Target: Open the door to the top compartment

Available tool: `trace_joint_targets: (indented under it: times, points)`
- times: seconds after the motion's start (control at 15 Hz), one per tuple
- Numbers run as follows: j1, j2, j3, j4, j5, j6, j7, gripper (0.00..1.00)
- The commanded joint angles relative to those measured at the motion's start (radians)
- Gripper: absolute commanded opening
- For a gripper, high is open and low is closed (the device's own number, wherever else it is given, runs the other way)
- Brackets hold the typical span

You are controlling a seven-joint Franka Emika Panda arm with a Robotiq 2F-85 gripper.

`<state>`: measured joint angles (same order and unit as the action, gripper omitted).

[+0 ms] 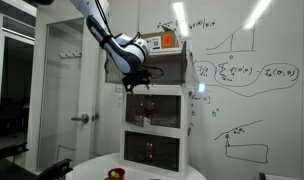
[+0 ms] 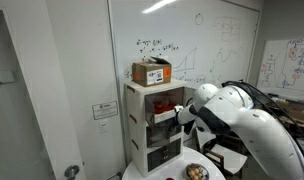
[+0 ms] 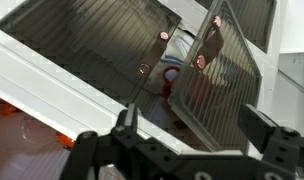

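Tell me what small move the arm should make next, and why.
Probably push the door further outward. In the wrist view it seems only partly open, and the open gripper sits close before its edge, holding nothing.

1 arm (image 1: pixel 110 40) angled down from top of ext. view, wrist bent, gripper (image 3: pixel 182 140) jaws spread wide apart

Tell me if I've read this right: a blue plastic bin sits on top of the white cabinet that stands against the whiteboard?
Not quite. On top of the white cabinet sits a brown cardboard box, not a blue plastic bin; both exterior views show it. The cabinet does stand against the whiteboard.
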<state>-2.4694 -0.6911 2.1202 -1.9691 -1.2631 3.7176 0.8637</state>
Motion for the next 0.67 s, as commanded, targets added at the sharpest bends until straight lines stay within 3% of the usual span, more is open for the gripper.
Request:
trace_joint_targets:
  times: [0.0,0.6]
  points:
    - [0.0,-0.129,-0.051,0.116,-0.051,0.078,0.171,1.0]
    - [0.005,-0.321,-0.137,0.269,-0.036,0.241,0.41,1.0]
